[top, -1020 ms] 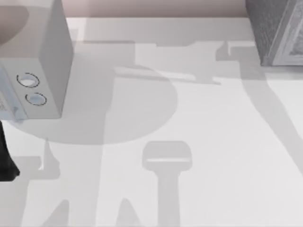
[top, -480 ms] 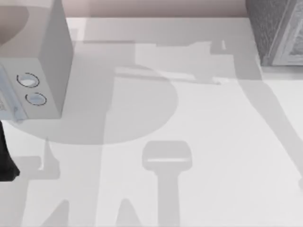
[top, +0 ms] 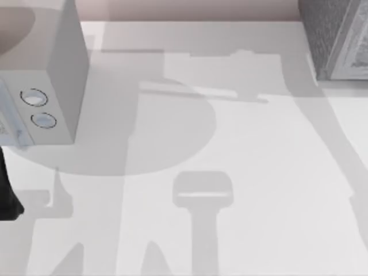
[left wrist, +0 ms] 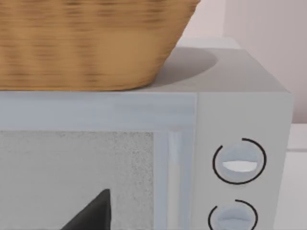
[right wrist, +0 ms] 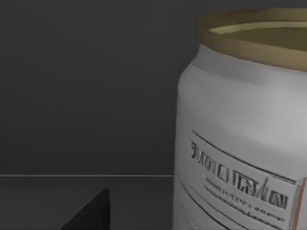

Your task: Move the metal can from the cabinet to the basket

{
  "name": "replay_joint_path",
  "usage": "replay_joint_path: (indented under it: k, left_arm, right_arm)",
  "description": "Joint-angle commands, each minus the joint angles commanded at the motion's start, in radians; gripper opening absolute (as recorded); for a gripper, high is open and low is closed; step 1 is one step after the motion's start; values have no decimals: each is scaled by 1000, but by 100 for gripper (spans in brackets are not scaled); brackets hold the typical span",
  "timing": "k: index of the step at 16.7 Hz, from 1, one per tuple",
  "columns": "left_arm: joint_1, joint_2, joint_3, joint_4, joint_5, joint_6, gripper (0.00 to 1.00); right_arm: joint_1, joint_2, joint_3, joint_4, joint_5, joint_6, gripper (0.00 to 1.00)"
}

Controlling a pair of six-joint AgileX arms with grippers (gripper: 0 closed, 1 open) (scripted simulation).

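The metal can stands upright close before the right wrist camera, its dull gold rim at the top and its white label with small print and a red edge facing the lens, inside a dim grey space with a flat floor and a plain back wall. A dark fingertip of the right gripper juts into that view just beside the can and apart from it; whether the right gripper is spread or closed cannot be told. From above, the cabinet sits at the table's far right corner, grey speckled side and paler front, in the same spot as a second ago, while the long arm shadow falling from it across the table's right side has swung further toward the near edge. The white microwave with two round dials stands at the far left, unmoved. The left wrist view looks at its door and dials, with the wicker basket resting on top of it and a dark fingertip of the left gripper low before the door; its grip cannot be told either. The left arm is a dark shape at the table's left edge, as before.
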Motion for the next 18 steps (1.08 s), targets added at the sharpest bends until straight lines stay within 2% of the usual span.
replay_joint_path:
  k: [13,18]
  left_arm:
    - [0,0,0,0,0,0,100]
    - [0,0,0,0,0,0,100]
  right_arm:
    - [0,0,0,0,0,0,2]
    - [0,0,0,0,0,0,0]
